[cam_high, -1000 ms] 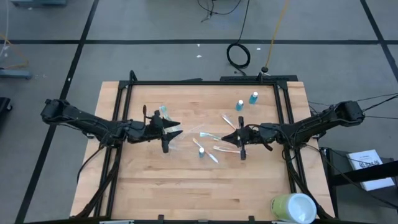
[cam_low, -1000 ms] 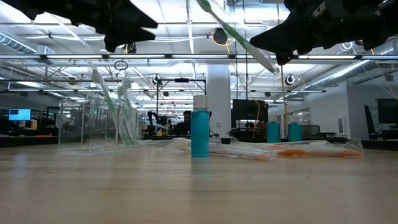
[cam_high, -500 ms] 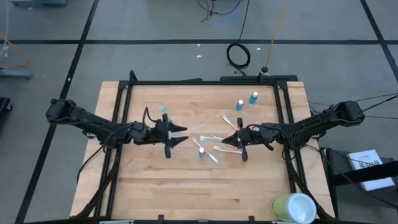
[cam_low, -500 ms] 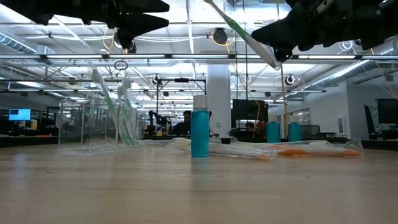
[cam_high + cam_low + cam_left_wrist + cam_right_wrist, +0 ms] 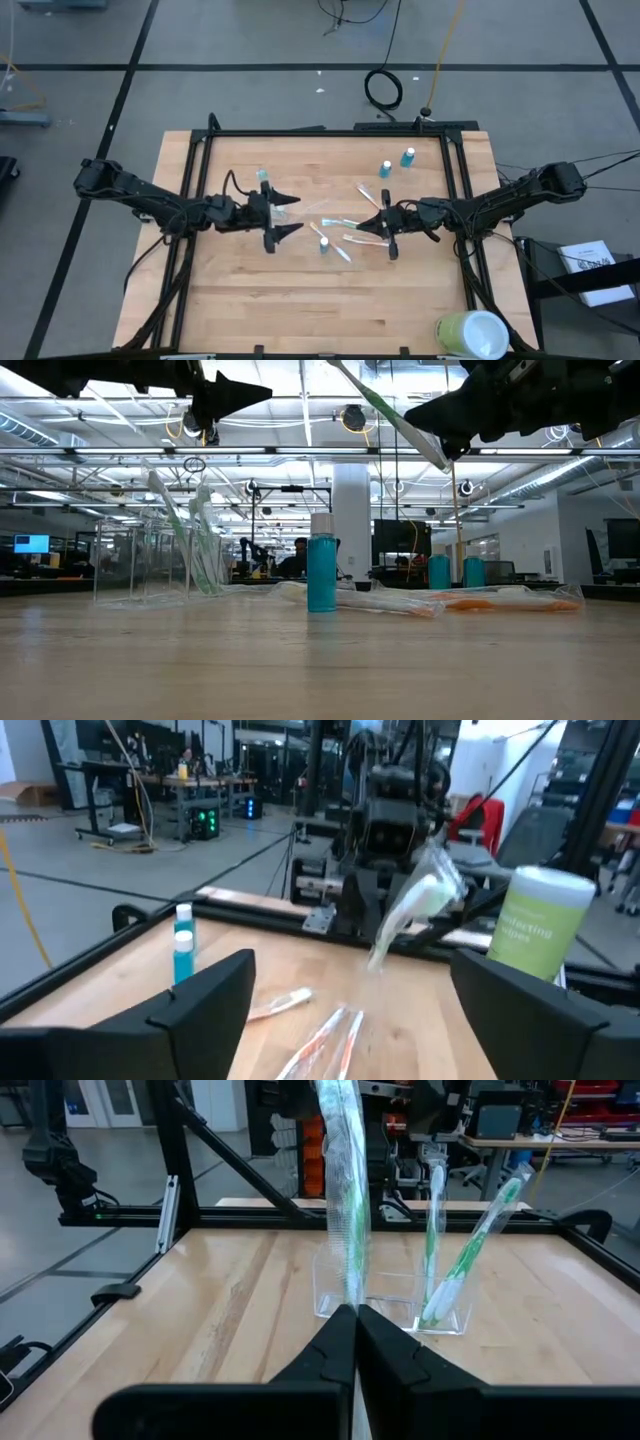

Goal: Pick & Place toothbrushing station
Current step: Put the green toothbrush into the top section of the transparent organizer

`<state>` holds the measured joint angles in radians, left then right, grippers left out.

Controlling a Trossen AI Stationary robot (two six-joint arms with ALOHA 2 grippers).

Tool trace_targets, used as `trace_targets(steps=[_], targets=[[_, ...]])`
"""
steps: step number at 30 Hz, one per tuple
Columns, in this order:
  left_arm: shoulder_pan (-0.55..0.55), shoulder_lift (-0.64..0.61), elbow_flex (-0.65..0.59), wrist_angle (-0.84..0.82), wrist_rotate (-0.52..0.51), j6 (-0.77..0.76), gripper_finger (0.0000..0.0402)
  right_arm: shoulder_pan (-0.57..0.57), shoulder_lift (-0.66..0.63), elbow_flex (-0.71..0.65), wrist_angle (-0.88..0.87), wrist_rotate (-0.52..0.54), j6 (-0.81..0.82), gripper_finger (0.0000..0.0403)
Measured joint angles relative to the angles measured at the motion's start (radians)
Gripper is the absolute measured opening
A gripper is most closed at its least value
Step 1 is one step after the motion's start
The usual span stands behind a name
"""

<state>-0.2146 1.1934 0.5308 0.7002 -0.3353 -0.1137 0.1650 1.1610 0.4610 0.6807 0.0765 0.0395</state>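
I see my right gripper [image 5: 372, 226] clenched on a wrapped toothbrush [image 5: 345, 1200], holding it in the air above the wooden table [image 5: 240, 290]. My left gripper [image 5: 290, 215] hangs released and empty, well above the clear cup [image 5: 150, 565] — two toothbrushes stand in it. One blue tube [image 5: 321, 573] stands mid-table near loose toothbrushes [image 5: 335, 220]; two more tubes [image 5: 397, 163] stand farther back.

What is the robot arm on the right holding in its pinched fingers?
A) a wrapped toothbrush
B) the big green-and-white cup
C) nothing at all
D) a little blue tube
A: the right gripper is shut on a wrapped toothbrush that stands up from its fingers, aimed at the clear cup already holding two brushes.
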Motion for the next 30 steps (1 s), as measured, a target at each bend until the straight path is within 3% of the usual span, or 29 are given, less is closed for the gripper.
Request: trace_targets(steps=[14,23,30], targets=[[-0.041,0.002,0.000,0.018,0.012,0.148,0.0351,0.000,0.000,0.000,0.002,0.000,0.000,0.0000],[-0.037,0.149,0.039,0.153,0.011,0.266,0.0351,0.000,0.000,0.000,0.003,0.000,0.001,0.0000],[-0.027,0.241,0.130,0.165,0.040,0.262,0.0351,0.000,0.000,0.001,0.003,0.000,0.001,0.0000]])
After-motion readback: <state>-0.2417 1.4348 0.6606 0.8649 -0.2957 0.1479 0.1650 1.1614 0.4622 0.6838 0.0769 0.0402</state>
